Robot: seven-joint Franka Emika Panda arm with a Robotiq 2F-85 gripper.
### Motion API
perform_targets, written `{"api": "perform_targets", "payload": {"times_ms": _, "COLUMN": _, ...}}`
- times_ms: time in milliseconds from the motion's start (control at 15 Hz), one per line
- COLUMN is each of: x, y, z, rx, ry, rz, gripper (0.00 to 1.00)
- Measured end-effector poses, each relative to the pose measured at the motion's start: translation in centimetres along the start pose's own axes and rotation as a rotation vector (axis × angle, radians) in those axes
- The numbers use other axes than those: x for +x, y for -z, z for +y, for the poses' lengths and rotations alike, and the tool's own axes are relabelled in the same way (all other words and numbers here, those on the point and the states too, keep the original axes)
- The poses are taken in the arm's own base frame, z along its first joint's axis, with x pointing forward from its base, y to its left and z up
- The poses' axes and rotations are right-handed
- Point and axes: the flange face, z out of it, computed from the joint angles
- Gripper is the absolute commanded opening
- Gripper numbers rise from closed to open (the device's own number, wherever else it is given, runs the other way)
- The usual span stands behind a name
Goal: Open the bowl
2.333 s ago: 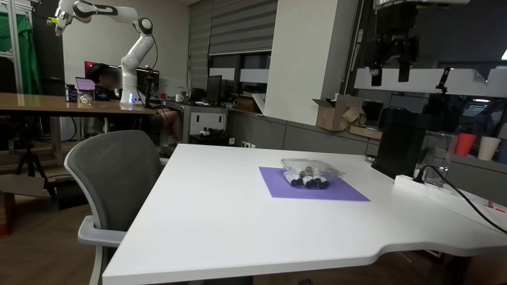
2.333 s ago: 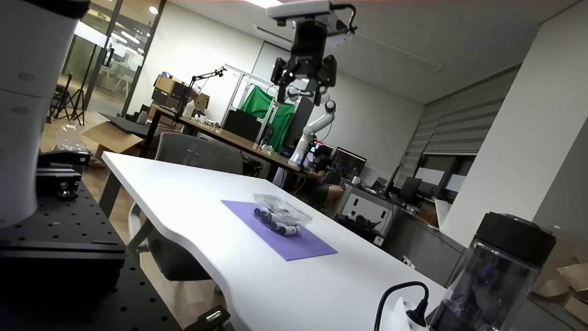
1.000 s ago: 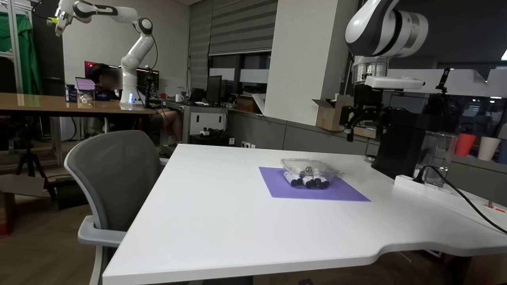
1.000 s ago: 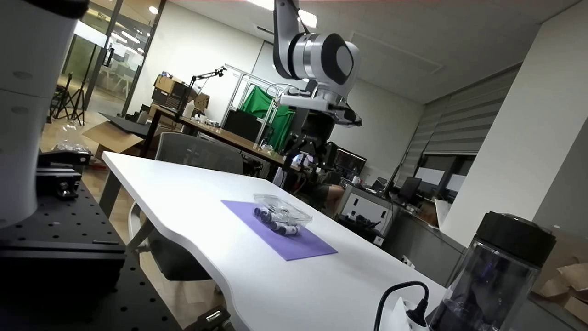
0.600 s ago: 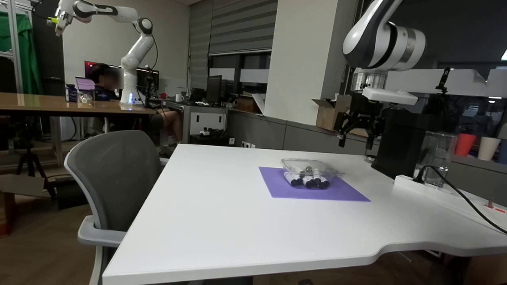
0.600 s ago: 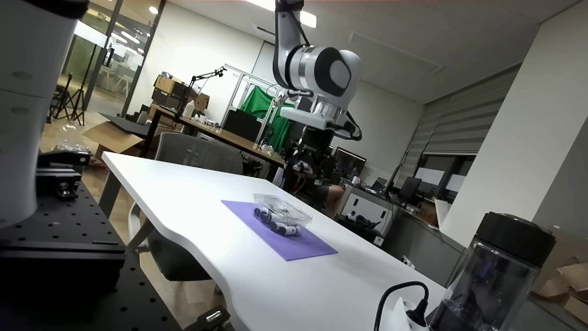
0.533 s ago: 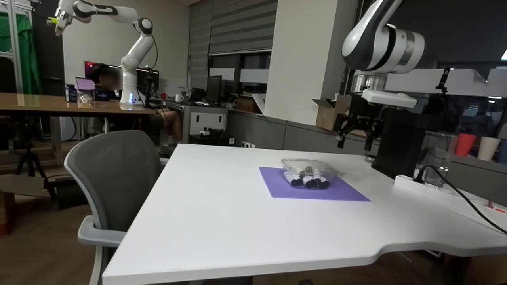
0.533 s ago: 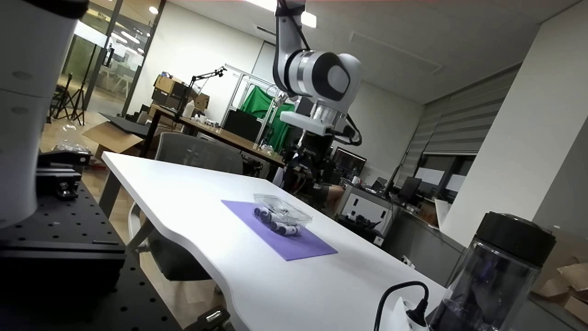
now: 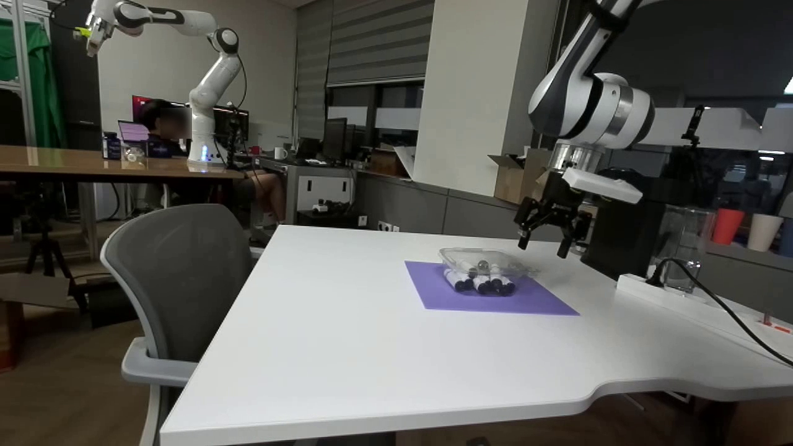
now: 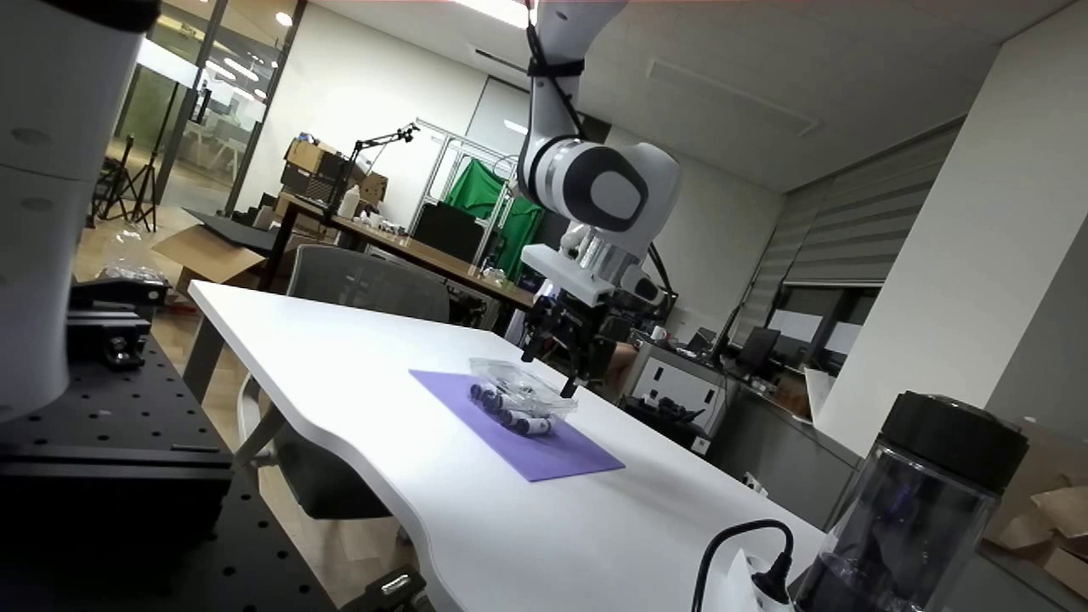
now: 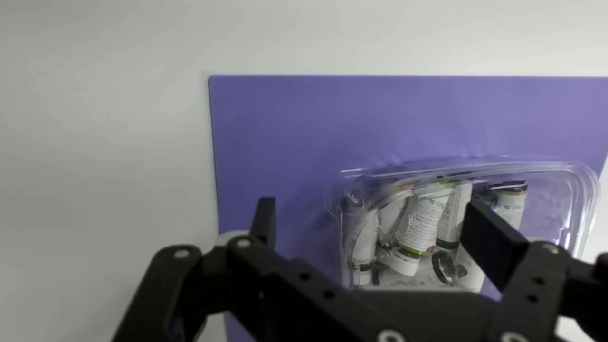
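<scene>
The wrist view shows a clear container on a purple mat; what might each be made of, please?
Container: likely thin, glossy plastic; its surface catches highlights and labelled tubes show through. Purple mat: matte, with little sharp glare; thin and crisp-edged, so perhaps foam or card.

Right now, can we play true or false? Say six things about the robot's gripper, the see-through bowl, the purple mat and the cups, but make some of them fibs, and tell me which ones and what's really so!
1. The gripper is open. True.
2. The clear bowl sits on the purple mat. True.
3. The purple mat is round. False: the purple mat has straight edges and corners.
4. The clear bowl has nothing in it. False: white tubes show inside it.
5. In an exterior view, a red cup stands beside a pale cup. True.
6. The gripper is holding the red cup. False: the gripper holds nothing.
</scene>
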Motion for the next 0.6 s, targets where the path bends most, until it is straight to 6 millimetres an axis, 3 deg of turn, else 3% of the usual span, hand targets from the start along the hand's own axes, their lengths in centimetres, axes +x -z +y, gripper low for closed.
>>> {"api": "perform_targets", "payload": {"times_ms": 333, "x": 0.7, "y": -1.6, "z": 1.4, "rx": 0.059, "ry": -0.052, "rz": 0.034, "gripper": 1.0}}
{"api": "perform_targets", "payload": {"times_ms": 600, "x": 1.3, "y": -2.8, "z": 1.2, "rx": 0.102, "ry": -0.062, "rz": 0.067, "gripper": 1.0}}
